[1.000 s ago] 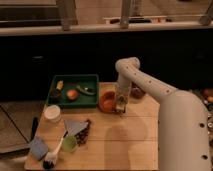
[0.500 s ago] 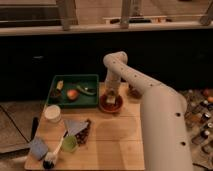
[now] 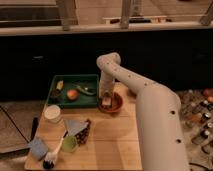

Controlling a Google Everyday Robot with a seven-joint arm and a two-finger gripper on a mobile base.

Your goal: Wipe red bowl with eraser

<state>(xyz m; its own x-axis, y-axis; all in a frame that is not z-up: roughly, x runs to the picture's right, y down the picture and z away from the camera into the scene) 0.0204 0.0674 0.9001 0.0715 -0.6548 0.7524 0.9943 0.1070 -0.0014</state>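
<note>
Mid-surface [image 3: 115, 140], past the white cup [image 3: 52, 113], my tool [image 3: 106, 98] dips into the red bowl [image 3: 118, 103], with the pale eraser [image 3: 106, 103] at its tip. I cannot tell whether it is clamped. I judge wiping begun but unfinished. The green tray [image 3: 75, 77] lies behind.

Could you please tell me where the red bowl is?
The round orange-red bowl sits mid-view on the wooden table, right of the green plastic tray, under the gripper.

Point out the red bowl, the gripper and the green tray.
red bowl [image 3: 119, 104]: camera view, right side of its rim.
gripper [image 3: 106, 99]: camera view, its tip, down inside the bowl.
green tray [image 3: 75, 76]: camera view, its far rim.
</note>
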